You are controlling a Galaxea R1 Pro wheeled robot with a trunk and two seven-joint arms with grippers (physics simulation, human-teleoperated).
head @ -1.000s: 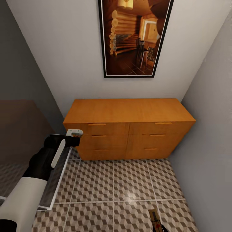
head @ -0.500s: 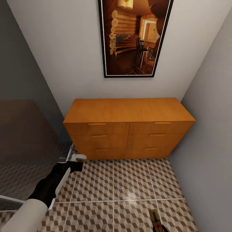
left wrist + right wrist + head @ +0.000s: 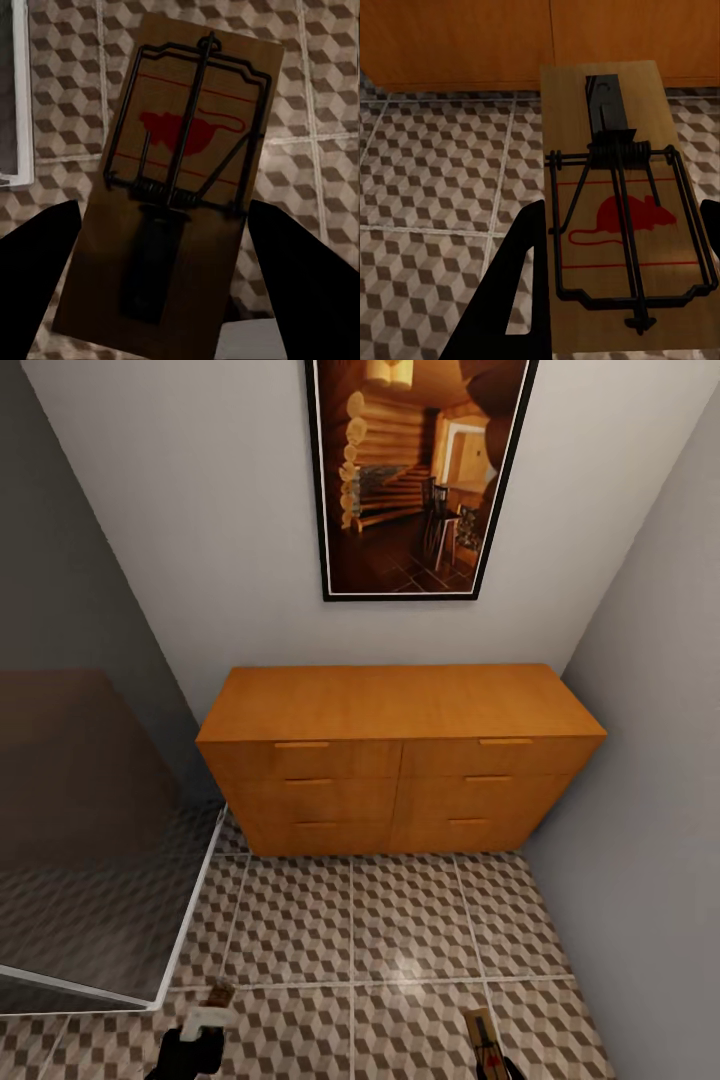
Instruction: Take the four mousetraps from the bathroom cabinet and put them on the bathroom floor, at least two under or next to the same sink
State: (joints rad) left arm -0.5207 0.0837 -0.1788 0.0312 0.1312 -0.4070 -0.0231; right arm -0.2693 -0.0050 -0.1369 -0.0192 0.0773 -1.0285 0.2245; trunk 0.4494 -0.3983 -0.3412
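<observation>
1. Two flat tan wooden mousetraps are visible, one in each gripper. Each is a rectangular board with a dark wire frame, a coiled spring, a black bait plate and a printed red mouse outline between thin red lines.
2. The left gripper (image 3: 169, 300) has its two black fingers (image 3: 34, 262) against the long edges of the left-hand mousetrap (image 3: 184, 150), clamping it (board face toward the wrist camera). In the head view this gripper (image 3: 200, 1030) sits at the lower edge of the picture, low over the tiles, with a small tan corner of the board just ahead of it.
3. The right gripper (image 3: 615, 277) holds the right-hand mousetrap (image 3: 615, 195) between its black fingers (image 3: 517, 285), one on each long edge. In the head view this board (image 3: 484, 1040) shows at the bottom edge, right of centre, above the floor.
4. One low orange-brown wooden cabinet (image 3: 400, 760) stands against the far white wall (six drawer fronts counted, in two columns of three, each with a slim bar handle, all closed). Its flat top is bare.
5. The bathroom floor (image 3: 400, 930) consists of large square tiles printed with brown, beige and white cubes, with thin pale grout lines.
6. One black-framed picture (image 3: 415, 470) of a log interior hangs above the cabinet.
7. One glass panel (image 3: 90, 860) with a pale frame stands to the left.
</observation>
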